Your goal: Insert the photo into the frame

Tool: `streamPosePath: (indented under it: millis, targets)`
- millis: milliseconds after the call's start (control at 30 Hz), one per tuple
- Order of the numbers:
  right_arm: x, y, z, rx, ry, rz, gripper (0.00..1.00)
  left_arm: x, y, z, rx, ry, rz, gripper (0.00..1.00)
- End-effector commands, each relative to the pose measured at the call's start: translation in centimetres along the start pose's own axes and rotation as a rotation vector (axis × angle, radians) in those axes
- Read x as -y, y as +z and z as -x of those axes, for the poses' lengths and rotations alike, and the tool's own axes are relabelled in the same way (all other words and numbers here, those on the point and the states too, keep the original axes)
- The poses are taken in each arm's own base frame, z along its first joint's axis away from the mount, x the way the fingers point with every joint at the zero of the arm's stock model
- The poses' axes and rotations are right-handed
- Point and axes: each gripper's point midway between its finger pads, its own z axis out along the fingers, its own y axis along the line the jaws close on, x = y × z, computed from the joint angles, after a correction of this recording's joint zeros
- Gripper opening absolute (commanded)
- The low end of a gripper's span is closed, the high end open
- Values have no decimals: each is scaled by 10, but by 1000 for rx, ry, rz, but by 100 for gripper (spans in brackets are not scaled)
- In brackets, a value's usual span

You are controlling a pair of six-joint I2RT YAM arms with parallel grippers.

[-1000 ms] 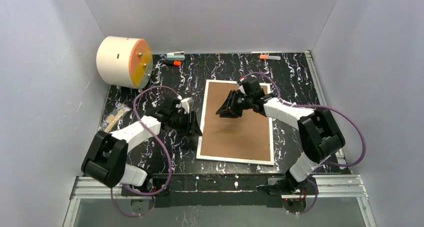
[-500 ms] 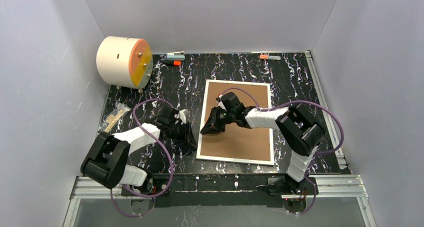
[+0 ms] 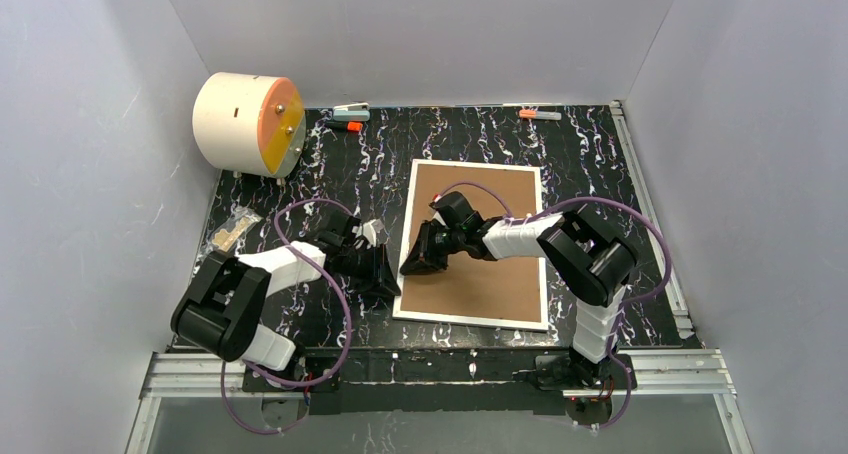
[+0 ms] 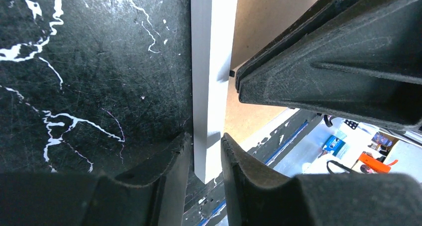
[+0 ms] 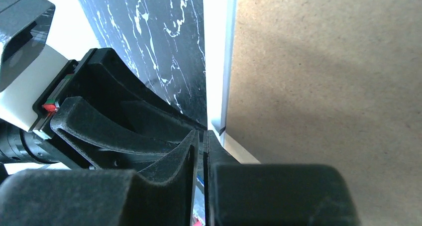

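The frame (image 3: 470, 317) lies face down on the black marbled table, its brown board back up. My left gripper (image 3: 393, 279) is at the frame's left edge near the front corner. In the left wrist view its jaws (image 4: 206, 136) are closed on the white frame edge (image 4: 211, 61). My right gripper (image 3: 408, 266) reaches across the board to the same left edge. Its jaws (image 5: 203, 132) stand together with only a sliver between them, tips beside a small black clip (image 5: 222, 131) at the board's rim (image 5: 323, 61). The photo is out of view.
A white drum with an orange face (image 3: 245, 122) stands at the back left. Markers (image 3: 347, 126) (image 3: 540, 115) lie along the back wall. A small clear packet (image 3: 230, 234) lies at the left edge. The two grippers nearly touch each other.
My right gripper moved from above the board's middle to the frame's left edge and closed. My left gripper closed onto that edge and shifted slightly towards the front.
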Motion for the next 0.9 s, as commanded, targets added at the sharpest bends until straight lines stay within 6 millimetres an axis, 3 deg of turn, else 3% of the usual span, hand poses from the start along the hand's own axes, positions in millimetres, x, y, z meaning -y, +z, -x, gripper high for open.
streamPosePath:
  millis: [0,367,867]
  targets:
    - [0,5,5,19,-11,-8,16,-44,4,-18,-50,-35,196,28]
    - [15,13,3,6,3,-43,16,-55,5,-21,-66,-52,249,27]
    - [72,6,-6,45,42,-239,14,-72,3,-25,-85,-76,346,25]
